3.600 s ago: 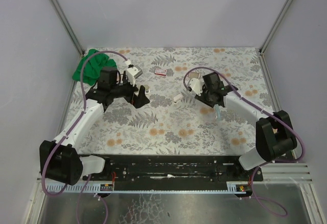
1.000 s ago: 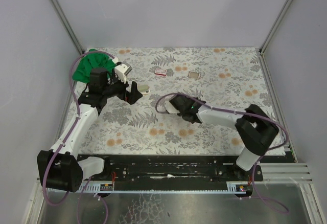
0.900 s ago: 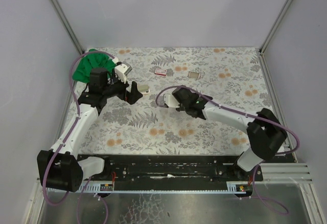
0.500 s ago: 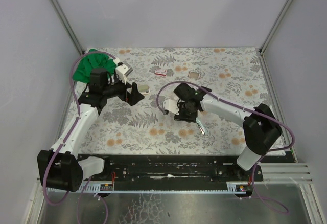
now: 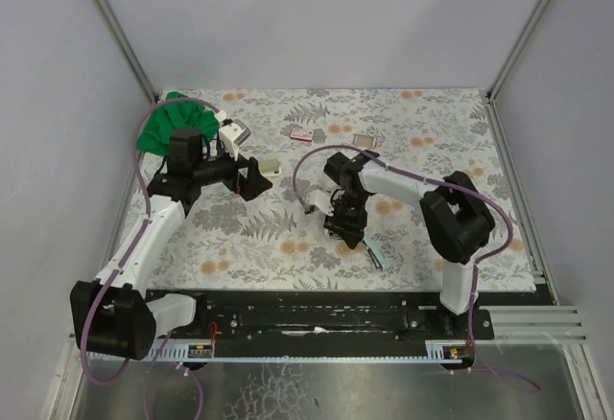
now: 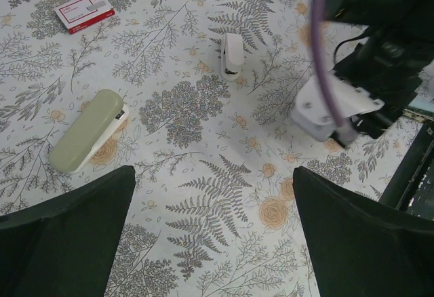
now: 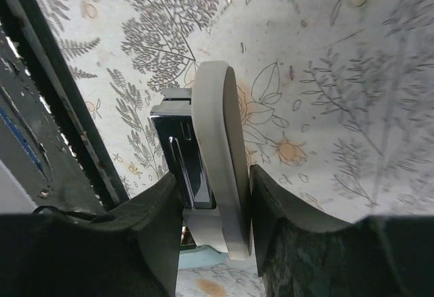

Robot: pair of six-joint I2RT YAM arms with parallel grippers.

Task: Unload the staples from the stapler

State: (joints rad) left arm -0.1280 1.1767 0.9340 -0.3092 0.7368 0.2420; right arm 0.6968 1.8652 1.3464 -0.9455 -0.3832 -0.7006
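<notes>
The right gripper is clamped on the pale stapler over the table's middle; staples in its chrome channel cannot be told. The left gripper has its 2 fingers wide apart.

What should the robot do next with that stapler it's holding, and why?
Probably set the stapler down on the table and open the right gripper to let go of it. The right gripper has brought the stapler down close to the table, no staples show yet, and the left gripper holds nothing.
</notes>
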